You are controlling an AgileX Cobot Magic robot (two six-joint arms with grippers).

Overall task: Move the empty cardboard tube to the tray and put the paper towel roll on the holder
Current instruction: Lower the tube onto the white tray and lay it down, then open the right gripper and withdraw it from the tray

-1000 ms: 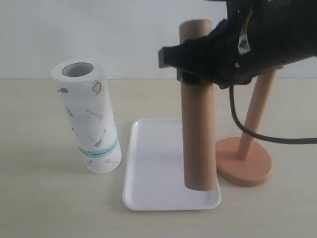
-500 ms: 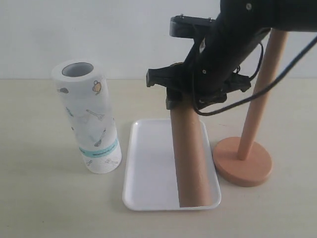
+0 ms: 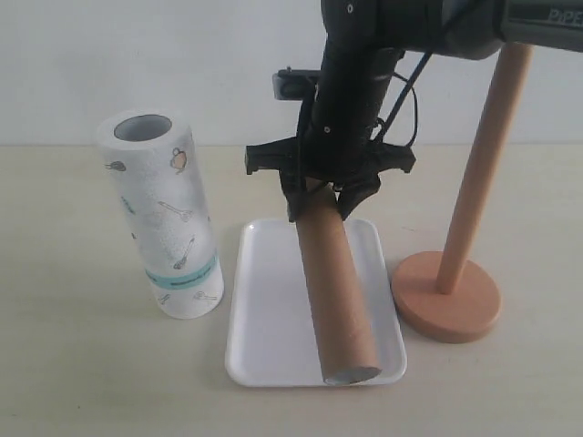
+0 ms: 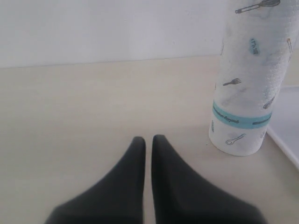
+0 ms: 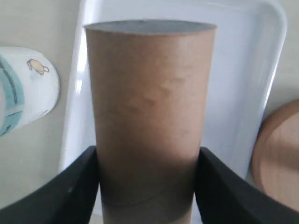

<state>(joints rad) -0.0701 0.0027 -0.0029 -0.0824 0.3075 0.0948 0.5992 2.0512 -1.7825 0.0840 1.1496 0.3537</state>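
Note:
The brown cardboard tube (image 3: 334,291) slants down over the white tray (image 3: 264,309), its lower end at the tray's near right corner. My right gripper (image 3: 317,202) is shut on the tube's upper end, a finger pressed on each side of the tube (image 5: 149,107) in the right wrist view. The paper towel roll (image 3: 164,214) stands upright left of the tray. The wooden holder (image 3: 460,264) stands right of the tray, its pole bare. My left gripper (image 4: 148,138) hovers over bare table with its fingers together, the paper towel roll (image 4: 247,79) off to one side.
The right arm's black body and cables (image 3: 364,82) hang above the far end of the tray. A white wall runs behind the beige table (image 3: 82,364). The tray's rim (image 5: 275,56) and the holder's disc base (image 5: 280,154) show beside the tube.
The right arm swung left and lowered the tube from upright to a steep slant over the tray. The roll and holder stayed put.

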